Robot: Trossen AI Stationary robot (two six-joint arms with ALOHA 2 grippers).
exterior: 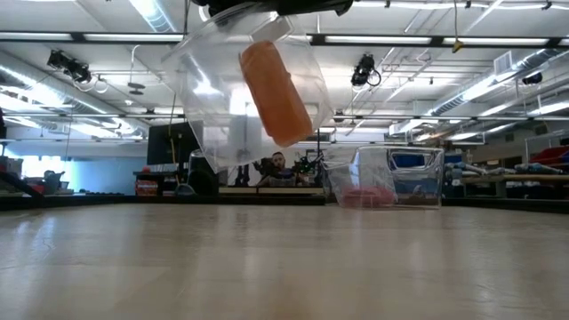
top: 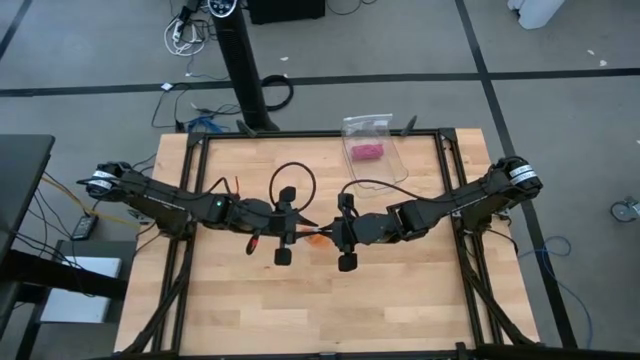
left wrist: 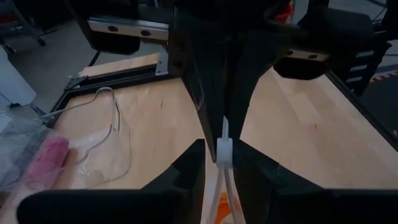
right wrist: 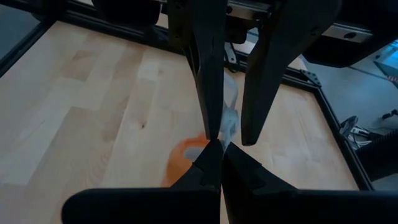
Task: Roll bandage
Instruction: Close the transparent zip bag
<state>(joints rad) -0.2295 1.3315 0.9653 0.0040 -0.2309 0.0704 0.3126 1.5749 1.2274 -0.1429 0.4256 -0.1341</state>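
Claws meet over your table's middle: the left claw [top: 300, 229] is part open and the shut right claw [top: 330, 234] pinches the clear plastic zip bag [exterior: 222, 98], hanging off the pale wooden table [top: 400, 300], rolled bright orange bandage [exterior: 274, 89] inside.

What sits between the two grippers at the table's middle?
The orange bandage roll inside a clear plastic bag, held up by the right gripper. The low view shows it hanging above the table.
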